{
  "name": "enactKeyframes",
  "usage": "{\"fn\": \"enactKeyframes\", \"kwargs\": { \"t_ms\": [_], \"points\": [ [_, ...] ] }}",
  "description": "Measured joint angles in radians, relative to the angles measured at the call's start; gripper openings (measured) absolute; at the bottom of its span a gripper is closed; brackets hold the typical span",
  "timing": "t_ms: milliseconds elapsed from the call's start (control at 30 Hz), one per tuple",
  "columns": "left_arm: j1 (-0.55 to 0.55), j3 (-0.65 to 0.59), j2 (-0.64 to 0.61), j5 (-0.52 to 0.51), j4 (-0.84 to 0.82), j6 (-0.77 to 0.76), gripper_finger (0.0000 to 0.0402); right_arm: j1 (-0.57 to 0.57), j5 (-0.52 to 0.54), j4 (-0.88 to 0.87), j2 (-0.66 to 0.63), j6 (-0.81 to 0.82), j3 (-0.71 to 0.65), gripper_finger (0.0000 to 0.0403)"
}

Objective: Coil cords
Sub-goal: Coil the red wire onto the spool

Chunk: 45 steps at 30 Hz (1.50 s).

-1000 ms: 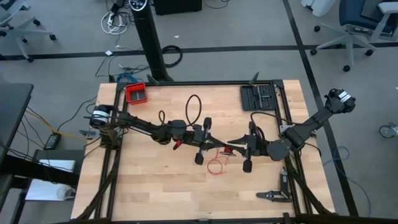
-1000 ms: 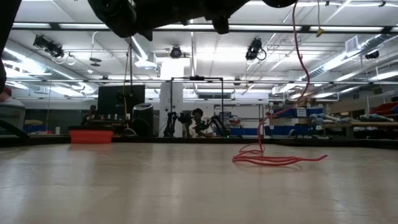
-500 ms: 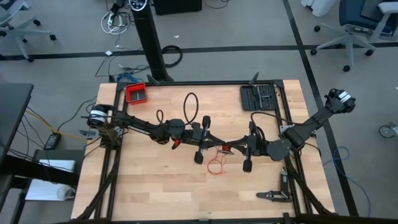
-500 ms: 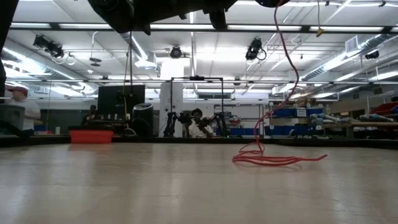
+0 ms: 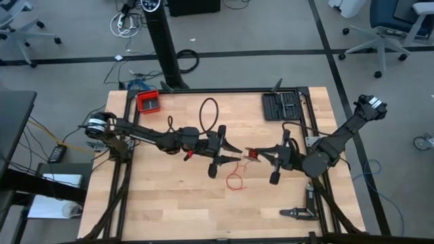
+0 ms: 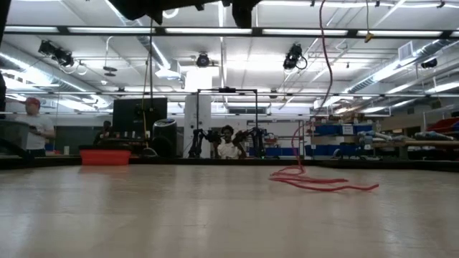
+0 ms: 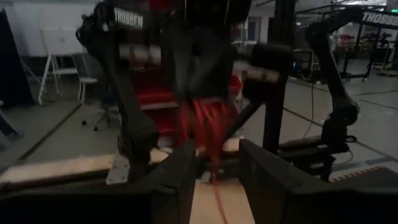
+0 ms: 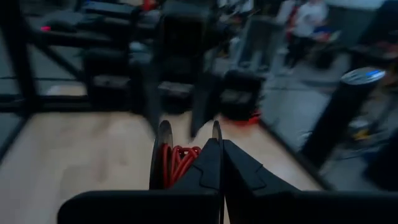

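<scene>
Clenched on a small bundle of the red cord point(image 5: 251, 155), the right gripper point(image 5: 256, 154) hangs above mid-table, just right of the left gripper point(image 5: 236, 152), whose fingers point(image 7: 180, 171) stand released and apart. From that bundle the cord drops to loose loops point(image 6: 323, 183) lying on the wooden table point(image 5: 169, 210), just nearer the front edge than both grippers.
</scene>
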Motion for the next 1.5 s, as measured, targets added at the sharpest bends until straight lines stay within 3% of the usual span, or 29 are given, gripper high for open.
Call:
{"fn": "enactKeyframes", "kwargs": {
  "t_ms": [133, 433, 633, 833, 1133, 1500],
  "points": [
    [0.0, 0.0, 0.02, -0.002, -0.023, -0.087, 0.0127, 0.003, 0.08, 0.029, 0.005, -0.076, 0.0, 0.0001],
    [0.0, 0.0, 0.072, -0.125, -0.06, -0.226, 0.0127, -0.02, 0.103, 0.125, 0.005, -0.198, 0.0, 0.0001],
    [-0.005, -0.001, 0.087, -0.131, -0.054, -0.275, 0.0127, -0.024, 0.1, 0.192, 0.005, -0.266, 0.0, 0.0001],
    [-0.012, -0.001, 0.104, -0.131, -0.052, -0.281, 0.0127, -0.044, 0.094, 0.221, 0.035, -0.285, 0.001, 0.0001],
    [-0.014, -0.001, 0.108, -0.136, -0.045, -0.278, 0.0127, -0.076, 0.062, 0.4, 0.11, -0.435, 0.001, 0.0001],
    [-0.014, -0.002, 0.108, -0.146, -0.065, -0.276, 0.0127, -0.044, 0.082, 0.415, 0.099, -0.46, 0.001, 0.0001]
  ]
}}
